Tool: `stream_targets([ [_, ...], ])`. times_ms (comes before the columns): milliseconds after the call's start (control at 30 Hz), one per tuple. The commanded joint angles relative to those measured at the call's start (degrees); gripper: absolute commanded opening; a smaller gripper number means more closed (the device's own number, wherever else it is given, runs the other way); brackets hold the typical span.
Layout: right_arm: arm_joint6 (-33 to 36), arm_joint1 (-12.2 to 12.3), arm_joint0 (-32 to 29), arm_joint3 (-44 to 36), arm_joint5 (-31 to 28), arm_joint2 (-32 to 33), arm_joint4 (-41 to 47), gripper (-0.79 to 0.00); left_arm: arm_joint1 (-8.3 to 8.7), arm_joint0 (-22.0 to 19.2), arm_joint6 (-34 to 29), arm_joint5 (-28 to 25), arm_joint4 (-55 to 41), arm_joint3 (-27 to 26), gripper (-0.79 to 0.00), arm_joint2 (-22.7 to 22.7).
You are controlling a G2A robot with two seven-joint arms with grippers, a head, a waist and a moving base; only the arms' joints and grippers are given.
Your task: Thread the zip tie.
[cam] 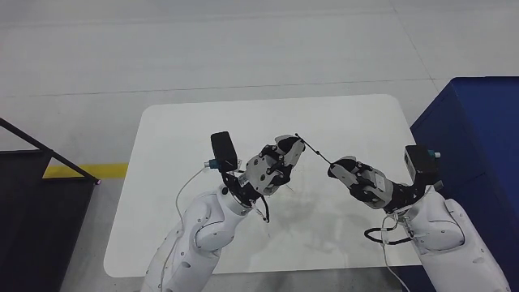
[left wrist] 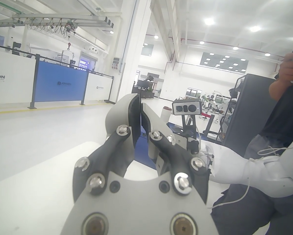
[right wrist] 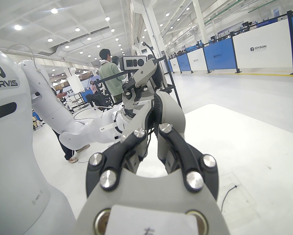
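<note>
Left pincer [cam: 295, 148], right pincer [cam: 333, 167] clamped, zip tie [cam: 314, 149] seemingly bridging; table [cam: 203, 130] edges far.

Logo print on white barrier panels [right wrist: 259, 48], blue barrier panel [left wrist: 63, 83]; partly cut label on right gripper [right wrist: 154, 106] base.

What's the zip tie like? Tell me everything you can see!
The zip tie is a thin black strip, plastic by its look. It hangs in the air above the white table, slanting almost straight between both grippers. The left gripper pinches one end, the right gripper the other. Its head is a small dark knob.
</note>
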Motion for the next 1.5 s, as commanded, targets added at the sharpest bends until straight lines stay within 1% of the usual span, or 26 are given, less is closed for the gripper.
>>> stream_targets([
  [0, 0.00, 0.00, 0.00, 0.00, 0.00, 0.00, 0.00, -0.785, -0.03, 0.06, 0.93, 0.34, -0.06, -0.24, -0.785, -0.16],
  [167, 0.00, 0.00, 0.00, 0.00, 0.00, 0.00, 0.00, -0.785, -0.01, 0.12, 1.14, 0.23, 0.18, -0.29, -0.785, -0.12],
  [567, 0.00, 0.00, 0.00, 0.00, 0.00, 0.00, 0.00, -0.785, 0.04, -0.52, -1.64, 0.28, -0.52, 0.74, -0.785, 0.27],
  [667, 0.00, 0.00, 0.00, 0.00, 0.00, 0.00, 0.00, -0.785, 0.00, -0.49, -2.32, 0.54, -2.51, 1.06, -0.785, 0.27],
  [833, -0.97, -0.16, -0.28, -0.94, 1.66, 0.00, -0.54, -0.785, 0.00, -0.46, -3.93, 0.83, -6.25, 1.48, -0.785, -0.06],
  [1067, -2.13, -0.34, -0.57, -1.09, 1.84, 0.28, -1.46, -0.785, 0.10, -0.43, -9.19, 1.91, -12.80, 1.85, -0.785, -0.47],
  [1133, -2.09, -0.36, -0.60, -1.13, 1.93, 0.27, -1.64, -0.785, 0.15, -0.61, -10.73, 1.42, -14.50, 1.76, -0.785, -0.46],
  [1267, -1.73, -0.40, -0.46, -1.18, 2.71, 0.07, -1.54, -0.785, 0.34, -0.68, -11.66, -0.93, -13.58, 0.84, -0.785, -0.42],
  [1367, -1.31, -0.42, -0.34, -1.10, 3.47, -0.17, -1.46, -0.785, 0.43, -0.42, -9.58, -2.79, -11.04, 0.14, -0.785, -0.65],
  [1467, -0.99, -0.44, -0.20, -0.96, 4.03, -0.44, -0.75, -0.785, 0.52, -0.03, -7.80, -2.85, -7.77, 0.19, -0.785, -0.95],
])
